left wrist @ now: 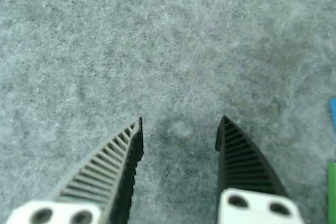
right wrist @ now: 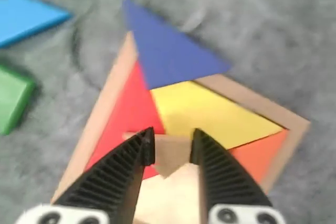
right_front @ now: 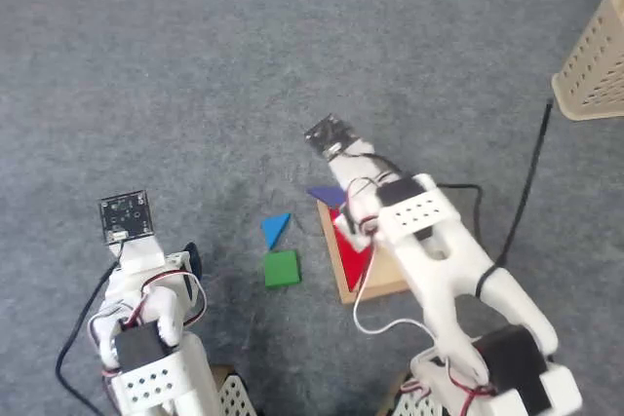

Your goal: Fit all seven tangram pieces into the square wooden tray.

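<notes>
The square wooden tray (right wrist: 112, 83) is taken as the landmark on the grey-covered desk (right_front: 195, 85). Inside it a red piece (right wrist: 125, 113) is seen along one rim, a yellow piece (right wrist: 212, 113) is set next to the red one, and an orange piece (right wrist: 261, 156) is laid against the rim on the yellow piece's other side. Part of the tray's floor is left as bare wood. A dark blue triangle (right wrist: 168, 51) is laid across the tray's far corner, partly over the rim and partly out on the desk, with one edge meeting the red and yellow pieces. Outside the tray, on the side toward the left arm, a light blue triangle (right_front: 276, 229) and a green square (right_front: 282, 268) are found near each other and apart from the tray. The right hand (right wrist: 172, 135) is held over the tray's bare wood, its fingers closed on a small wood-coloured piece. The left hand (left wrist: 181, 120) is kept well apart from the tray, beyond the green square, fingers spread wide over bare desk and nothing held. A woven basket (right_front: 595, 56) is placed far behind the tray.
</notes>
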Controlling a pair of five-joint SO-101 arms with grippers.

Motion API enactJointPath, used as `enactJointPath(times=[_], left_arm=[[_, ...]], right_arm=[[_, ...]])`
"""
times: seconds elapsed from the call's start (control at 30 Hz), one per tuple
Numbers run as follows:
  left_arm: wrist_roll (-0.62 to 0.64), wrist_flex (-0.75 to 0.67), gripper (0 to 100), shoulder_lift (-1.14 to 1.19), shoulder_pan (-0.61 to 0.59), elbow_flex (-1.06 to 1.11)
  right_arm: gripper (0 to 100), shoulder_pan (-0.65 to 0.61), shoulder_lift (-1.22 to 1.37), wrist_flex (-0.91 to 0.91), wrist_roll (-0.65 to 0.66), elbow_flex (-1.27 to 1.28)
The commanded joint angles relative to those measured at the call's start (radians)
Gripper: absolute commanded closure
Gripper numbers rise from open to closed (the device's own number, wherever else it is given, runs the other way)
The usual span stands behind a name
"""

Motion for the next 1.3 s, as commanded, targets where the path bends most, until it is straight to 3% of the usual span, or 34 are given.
enactJointPath(times=[0.0,0.23,0.63,0.77,0.97,1.27], left_arm=[[-0.006,0.003,78,-0.02,-0.005,-0.013],[-0.006,0.003,78,-0.02,-0.005,-0.013],[-0.006,0.003,78,-0.02,-0.005,-0.013],[-0.006,0.003,78,-0.02,-0.005,-0.013],[-0.006,0.003,78,-0.02,-0.005,-0.013],[-0.006,0.003,78,-0.02,-0.005,-0.013]], right_arm=[[85.8,-0.124,-0.013,0.035,0.014,-0.058],[85.3,-0.294,-0.008,0.028,0.023,-0.058],[76.4,-0.429,-0.001,-0.01,0.014,-0.028],[76.4,-0.387,-0.007,-0.005,0.017,-0.021],[76.4,-0.206,-0.001,-0.015,0.014,-0.023],[76.4,-0.193,0.001,-0.157,-0.077,0.002]])
